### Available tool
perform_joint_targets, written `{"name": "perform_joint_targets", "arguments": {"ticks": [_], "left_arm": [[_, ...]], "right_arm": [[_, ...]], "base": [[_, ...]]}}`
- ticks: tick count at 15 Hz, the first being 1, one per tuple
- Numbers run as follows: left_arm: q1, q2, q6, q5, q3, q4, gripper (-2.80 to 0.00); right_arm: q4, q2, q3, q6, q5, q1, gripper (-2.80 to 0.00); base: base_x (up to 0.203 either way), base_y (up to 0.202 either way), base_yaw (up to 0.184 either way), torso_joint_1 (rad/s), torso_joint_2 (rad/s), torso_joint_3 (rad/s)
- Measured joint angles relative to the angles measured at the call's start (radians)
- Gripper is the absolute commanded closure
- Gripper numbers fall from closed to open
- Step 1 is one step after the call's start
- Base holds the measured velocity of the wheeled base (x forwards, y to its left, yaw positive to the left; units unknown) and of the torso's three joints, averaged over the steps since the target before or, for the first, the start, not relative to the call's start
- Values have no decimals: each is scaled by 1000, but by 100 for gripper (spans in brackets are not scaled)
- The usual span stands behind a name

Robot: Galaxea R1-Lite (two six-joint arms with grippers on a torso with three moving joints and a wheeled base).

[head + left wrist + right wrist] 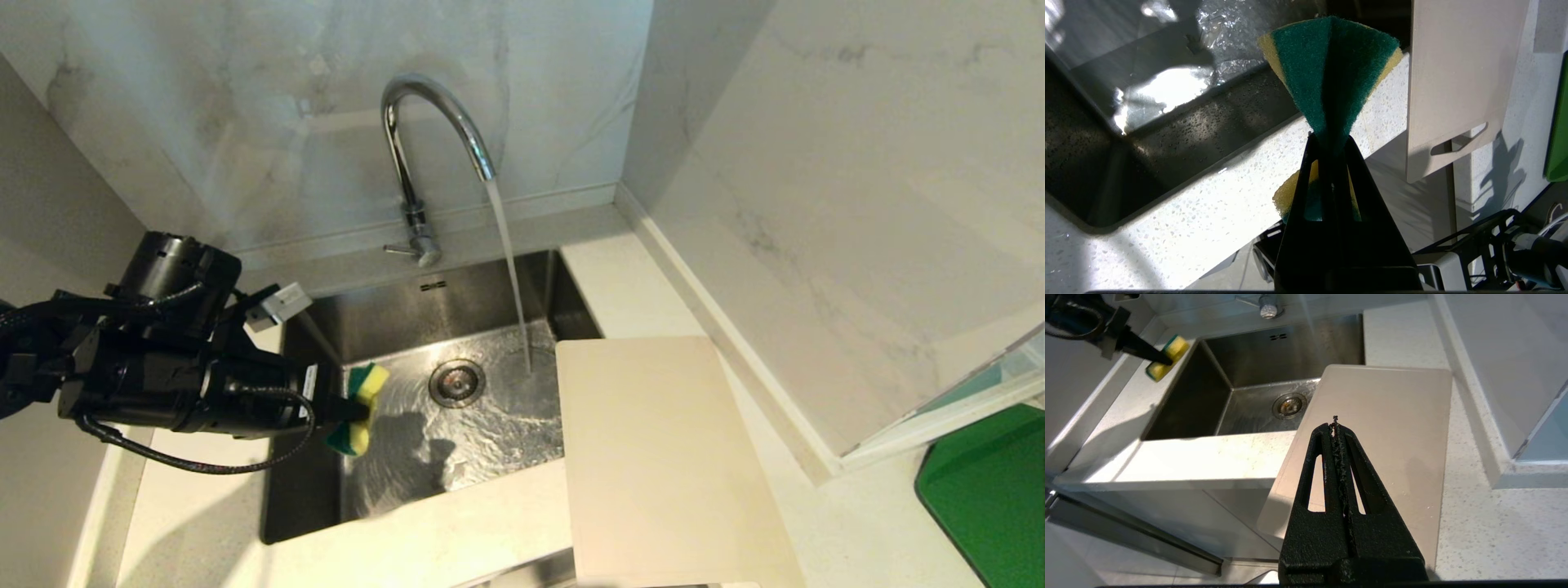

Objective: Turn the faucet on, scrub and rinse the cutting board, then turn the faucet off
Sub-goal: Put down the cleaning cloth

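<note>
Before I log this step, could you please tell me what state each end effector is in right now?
Left end effector: closed on the sponge, beside the sink.
Right end effector: closed, holding nothing, above the cutting board.

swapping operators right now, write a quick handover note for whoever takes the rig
Left gripper: shut on the sponge, held over the left edge of the sink.
Right gripper: shut, empty, above the cutting board.
Cutting board lies on the counter right of the sink, one corner over the basin and its near end past the counter's front edge; the stream misses it.
Done: faucet is on, water running into the sink; sponge picked up.
Left: bring board and sponge together, scrub, rinse under the stream, then turn the faucet off.
</note>
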Motion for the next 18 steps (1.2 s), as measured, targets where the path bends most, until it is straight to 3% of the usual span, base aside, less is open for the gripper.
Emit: {"name": "perform_joint_targets", "arguments": {"ticks": [6, 11, 14, 16, 18], "left_arm": [[0, 8, 1, -2, 8, -10, 0], [-4, 10, 1, -2, 20, -29, 0], [-4, 10, 2, 4, 22, -46, 0], [-1, 5, 3, 7, 22, -47, 0], [0, -4, 4, 10, 22, -48, 0]], "right_arm": [[-2, -12, 35, 62, 80, 21, 0], [184, -194, 32, 58, 65, 62, 0], [217, -256, 33, -47, -98, 67, 0], [244, -271, 35, -152, -251, 68, 0], [283, -278, 35, -203, -372, 68, 0]], "base": [[0, 0, 0, 0, 0, 0], [0, 0, 0, 0, 0, 0], [0, 0, 0, 0, 0, 0], [0, 0, 0, 0, 0, 0], [0, 0, 0, 0, 0, 0]]}}
